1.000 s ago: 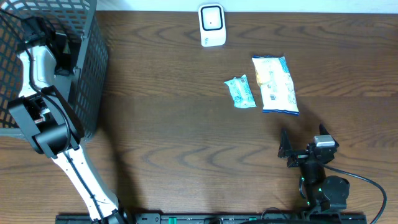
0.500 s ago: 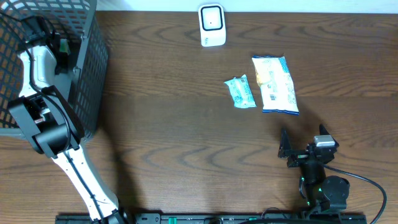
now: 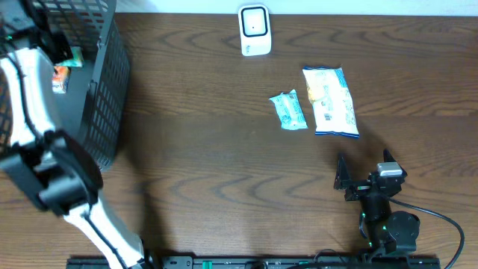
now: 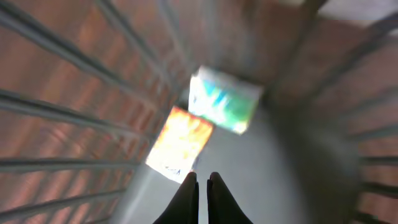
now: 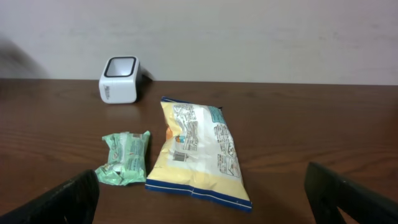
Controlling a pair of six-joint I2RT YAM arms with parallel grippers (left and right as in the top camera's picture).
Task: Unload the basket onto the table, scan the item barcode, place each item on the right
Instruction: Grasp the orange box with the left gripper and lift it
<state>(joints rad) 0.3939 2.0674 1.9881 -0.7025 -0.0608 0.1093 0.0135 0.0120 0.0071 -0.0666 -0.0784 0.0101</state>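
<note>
You've got a black wire-mesh basket point(image 3: 108, 75), white plastic scanner box point(image 3: 255, 31), mint-green crinkly packet point(image 3: 288, 110) and pale-yellow plastic snack bag point(image 3: 329, 101), blue along one edge.

- Left arm point(image 3: 30, 97), 9 o'clock on the table: white links, black joint housings.
- Right arm point(image 3: 385, 217), 5 o'clock: all black, with a thin black cable point(image 3: 448, 219) trailing off it.
- Left fingers point(image 4: 189, 198): black, tapered.
- Right fingers point(image 5: 65, 200): black, blocky.

The overhead camera looks straight down on the table point(image 3: 209, 164), from the basket point(image 3: 104, 90) at left to the scanner point(image 3: 255, 30), bag point(image 3: 330, 101) and green packet point(image 3: 288, 110). The left wrist camera points down inside the basket, close and blurred, past its fingers point(image 4: 188, 196). The right wrist camera sits low over the table, facing the scanner, bag and green packet, which the overhead view also covers.
</note>
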